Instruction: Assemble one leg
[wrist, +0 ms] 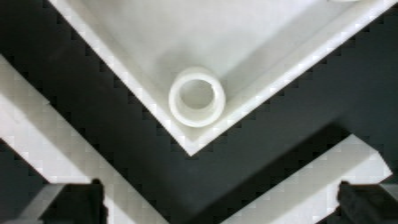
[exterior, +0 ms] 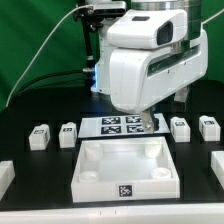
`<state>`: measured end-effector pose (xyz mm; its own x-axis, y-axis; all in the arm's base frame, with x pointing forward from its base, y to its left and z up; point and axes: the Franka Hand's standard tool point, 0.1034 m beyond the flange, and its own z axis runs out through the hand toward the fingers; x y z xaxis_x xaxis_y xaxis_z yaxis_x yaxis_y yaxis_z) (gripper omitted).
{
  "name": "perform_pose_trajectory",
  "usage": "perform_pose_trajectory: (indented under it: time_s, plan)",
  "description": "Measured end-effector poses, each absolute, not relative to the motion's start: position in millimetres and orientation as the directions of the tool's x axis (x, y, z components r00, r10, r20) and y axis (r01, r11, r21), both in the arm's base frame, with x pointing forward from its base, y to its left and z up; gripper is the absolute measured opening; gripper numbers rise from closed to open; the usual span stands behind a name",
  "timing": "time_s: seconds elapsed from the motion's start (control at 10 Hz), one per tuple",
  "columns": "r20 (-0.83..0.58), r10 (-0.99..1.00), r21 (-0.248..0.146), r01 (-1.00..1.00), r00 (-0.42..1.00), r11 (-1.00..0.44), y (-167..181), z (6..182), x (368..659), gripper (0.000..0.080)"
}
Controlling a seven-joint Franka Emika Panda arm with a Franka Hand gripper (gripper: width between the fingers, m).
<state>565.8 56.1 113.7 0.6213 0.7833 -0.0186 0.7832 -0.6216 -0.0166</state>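
Observation:
Four small white legs with black-and-white tags stand on the black table: two at the exterior view's left (exterior: 40, 137) (exterior: 68, 133) and two at its right (exterior: 181, 127) (exterior: 208, 127). The big white square tray (exterior: 100, 181) lies in the middle front. My gripper (exterior: 151, 127) hangs by the tray's near right corner, mostly hidden by the white hand. In the wrist view the gripper (wrist: 217, 205) is open and empty; its dark fingertips (wrist: 71, 203) stand wide apart. Below them is the tray corner (wrist: 125, 60) with its round hole (wrist: 196, 95). No leg shows in the wrist view.
The marker board (exterior: 118, 124) lies flat behind the tray, partly under the arm. White pieces sit at the exterior view's left edge (exterior: 5, 176) and right edge (exterior: 214, 166). A green curtain hangs behind the table.

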Motion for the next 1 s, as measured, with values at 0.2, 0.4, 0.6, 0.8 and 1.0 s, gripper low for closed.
perform_pose_trajectory:
  time_s: [0.2,0.4,0.6,0.8,1.0]
  plan:
    - [-0.019,0.783,-0.017,0.783,0.621,-0.622,56,113.7,566,0.0649]
    - [-0.018,0.797,-0.017,0.797,0.604,-0.604,56,113.7,566,0.0649]
    - [-0.003,0.855,-0.001,0.855,0.519,-0.519,52,108.6,545,0.0649]
    - [-0.006,0.965,-0.006,0.965,0.262,-0.262,33,95.9,501,0.0649]
    - [0.003,1.0,-0.008,1.0,0.018,-0.018,10,74.0,469,0.0649]
